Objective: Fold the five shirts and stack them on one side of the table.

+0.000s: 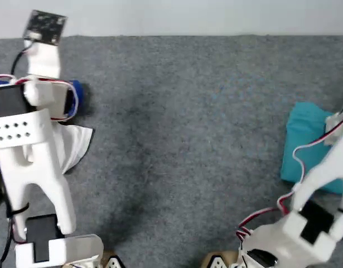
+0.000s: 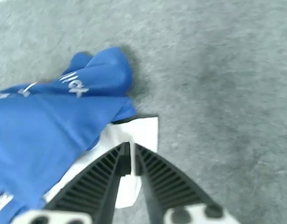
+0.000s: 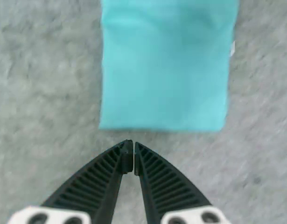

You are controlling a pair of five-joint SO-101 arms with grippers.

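Note:
A folded teal shirt (image 1: 306, 146) lies at the table's right edge, partly under the right arm. In the right wrist view the same teal shirt (image 3: 164, 65) is a neat rectangle, and my right gripper (image 3: 130, 151) hangs shut and empty just short of its near edge. At the left edge a blue shirt (image 2: 45, 126) lies crumpled on top of a white shirt (image 2: 134, 140). My left gripper (image 2: 132, 154) is shut above the white shirt's corner, holding nothing that I can see. From above, the white shirt (image 1: 73, 144) and a bit of the blue shirt (image 1: 75, 95) peek out beside the left arm.
Grey carpet-like table surface (image 1: 188, 128) stretches between the two arms. The pale back wall (image 1: 188, 17) borders the far edge. The left arm's white body (image 1: 32, 162) covers most of the left pile.

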